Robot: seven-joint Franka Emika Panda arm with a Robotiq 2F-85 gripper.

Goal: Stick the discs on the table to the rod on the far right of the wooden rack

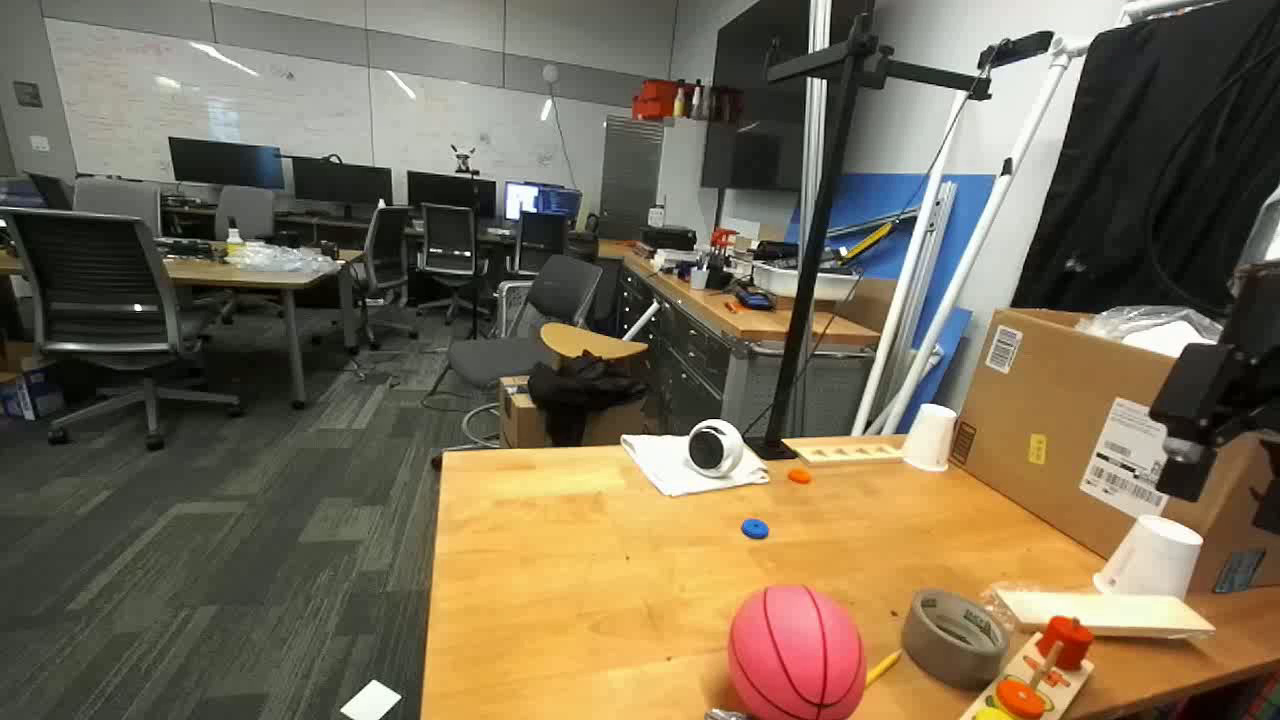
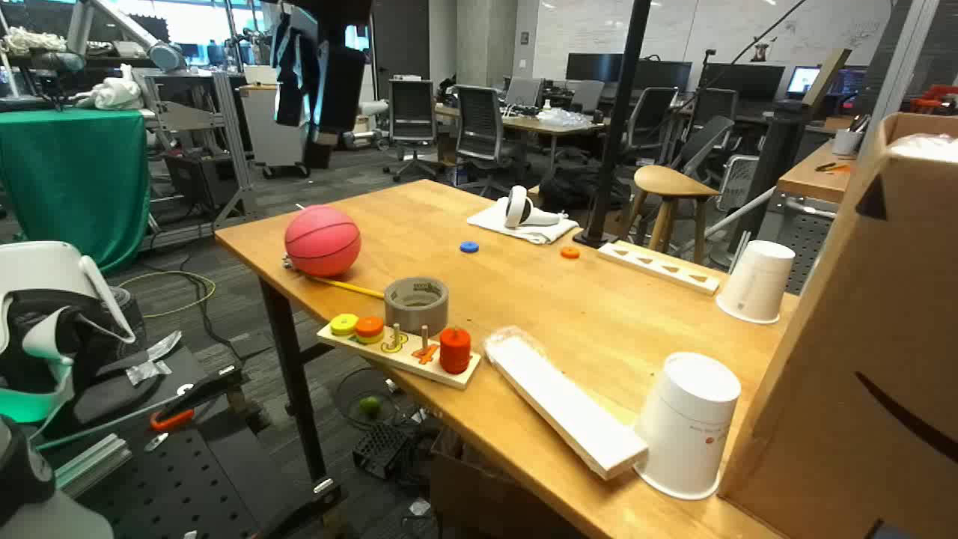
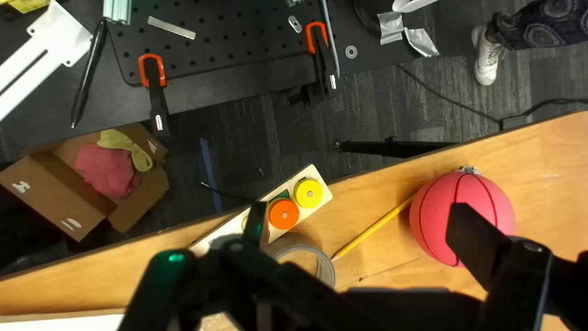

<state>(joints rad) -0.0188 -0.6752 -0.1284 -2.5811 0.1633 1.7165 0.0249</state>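
As I judge it, your step in hand is to pick up a disc, because none is in your hold. The blue disc (image 1: pixel 755 528) lies flat on an open part of the table (image 1: pixel 580 590), and the orange disc (image 2: pixel 569 252) lies closer to the black post (image 2: pixel 617 123); so it seems wiser to begin with the blue one, where there is more room. Come down straight above it and grip it by its edge, low but without pressing the table, since so thin a piece could slip away. Before you bring it to the rack (image 2: pixel 408 358), settle which end is meant: in an exterior view the right end bears the red stack (image 2: pixel 455 352), but in the wrist view the yellow disc (image 3: pixel 308 193) sits at the right end, and I cannot tell which one counts. There, lower it slowly and without tilt, so that it does not jam. As for the end effector (image 3: pixel 359 220), its fingers (image 3: pixel 473 239) stand wide apart with nothing between them; it hangs high, well apart from both discs, and seems to touch nothing.
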